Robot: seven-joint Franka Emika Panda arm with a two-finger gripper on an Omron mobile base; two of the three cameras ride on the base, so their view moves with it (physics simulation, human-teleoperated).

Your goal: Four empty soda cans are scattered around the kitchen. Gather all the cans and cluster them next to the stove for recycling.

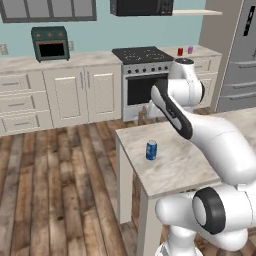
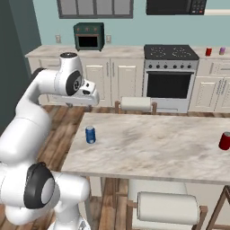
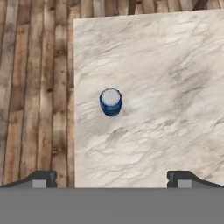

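A blue soda can (image 3: pixel 110 101) stands upright near the left end of the marble island (image 3: pixel 166 87); it also shows as the blue can (image 1: pixel 151 150) (image 2: pixel 90 134). My gripper (image 3: pixel 111 179) hangs high above it, pointing straight down, open and empty, with the can ahead of the gap between the fingertips. A red can (image 2: pixel 224 140) stands at the island's right end. Another red can (image 1: pixel 180 51) (image 2: pixel 208 51) and a purple-pink can (image 1: pixel 190 49) (image 2: pixel 222 50) stand on the counter just right of the stove (image 1: pixel 142 55) (image 2: pixel 170 52).
Wooden floor lies left of the island's edge. A stool (image 2: pixel 137 104) stands between island and stove, another stool (image 2: pixel 166 209) on the near side. A green toaster oven (image 1: pixel 50 43), a microwave (image 1: pixel 141 7) and a fridge (image 1: pixel 240 55) line the far wall.
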